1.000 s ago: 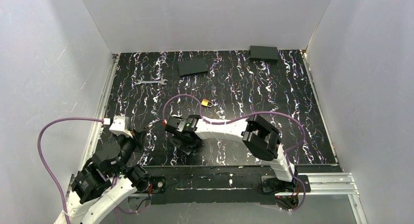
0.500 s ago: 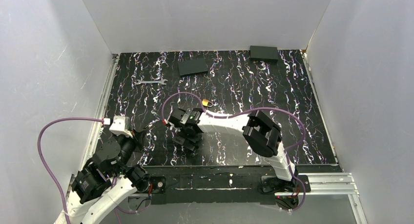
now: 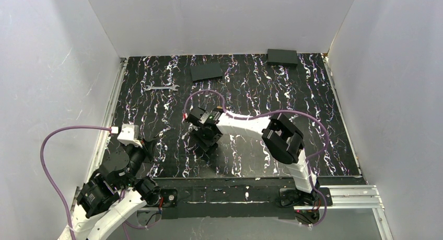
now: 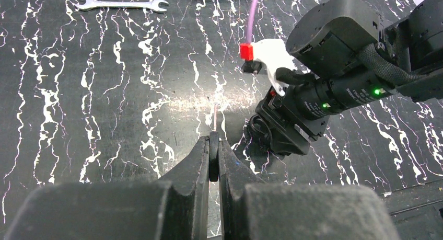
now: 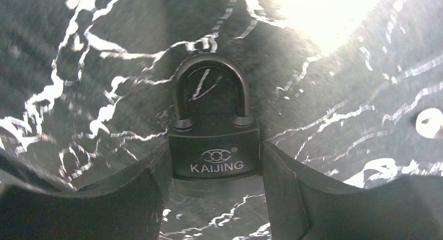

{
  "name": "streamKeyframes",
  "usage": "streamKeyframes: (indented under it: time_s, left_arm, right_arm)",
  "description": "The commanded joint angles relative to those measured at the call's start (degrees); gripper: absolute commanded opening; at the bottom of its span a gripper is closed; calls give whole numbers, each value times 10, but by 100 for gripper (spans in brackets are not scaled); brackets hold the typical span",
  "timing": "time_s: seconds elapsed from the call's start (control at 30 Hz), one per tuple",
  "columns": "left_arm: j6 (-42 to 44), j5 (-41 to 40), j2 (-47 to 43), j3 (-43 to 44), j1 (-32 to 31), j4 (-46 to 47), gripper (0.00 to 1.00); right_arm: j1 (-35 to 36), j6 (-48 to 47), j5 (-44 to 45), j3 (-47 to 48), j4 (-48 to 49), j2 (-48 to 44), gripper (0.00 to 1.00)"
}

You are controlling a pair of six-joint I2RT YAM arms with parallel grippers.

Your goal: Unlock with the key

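My left gripper [image 4: 213,141] is shut on the key [image 4: 213,159]. Its black head stands edge-on between the fingers, and its thin blade [image 4: 214,116] points forward over the table. In the top view this gripper [image 3: 148,146] sits at the near left. My right gripper [image 5: 214,152] is shut on a black padlock [image 5: 214,146] marked KAIJING. It grips the body from both sides, with the closed shackle pointing away, close to the tabletop. The right gripper [image 3: 206,140] is near the table's middle, and in the left wrist view [image 4: 279,138] it is ahead and to the right of the key.
A silver wrench [image 3: 161,87] lies at the far left and also shows in the left wrist view [image 4: 121,4]. Two flat black boxes [image 3: 207,71] [image 3: 282,57] lie at the back. A purple cable [image 3: 201,93] loops over the right wrist. White walls enclose the table.
My right gripper has moved slightly farther from the near edge and closed on the black padlock, and its wrist now covers the small brass padlock. The left arm has not moved.
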Motion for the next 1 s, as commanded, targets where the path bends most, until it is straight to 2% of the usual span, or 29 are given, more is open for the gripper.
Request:
streamKeyframes:
  time_s: [0.0,0.03,0.07,0.1,0.13,0.17,0.27,0.4,0.63,0.77,0.97]
  left_arm:
    - [5,-15,9,-5,2,4,0]
    - [5,-15,9,-5,2,4,0]
    - [5,-16,10,-6,1,4,0]
    - [5,-17,10,-5,2,4,0]
    - [6,-17,10,-5,2,4,0]
    - [6,-18,10,-5,2,4,0]
    - [5,-18,9,-5,2,4,0]
    - [5,-18,8,-5,1,4,0]
    - [6,-21,3,-6,2,4,0]
    - [6,-21,-2,-6,2,4,0]
    - [8,-20,-6,-7,2,5,0]
  right_arm:
    - [-8,281,163,8,-73,-5,46]
    - [-10,340,174,-1,-79,-15,47]
    - [-9,389,181,-15,-77,-31,54]
    - [-8,436,179,-36,-62,-54,67]
    - [-6,471,170,-57,-39,-78,89]
    - [-6,497,161,-77,-17,-101,97]
    - [-6,525,129,-112,51,-159,98]
    - [-6,502,142,-88,32,-168,99]
    - [-8,389,89,-16,0,-81,98]
    - [-8,322,158,65,-96,-24,98]
    - [-8,294,184,69,-120,-3,98]
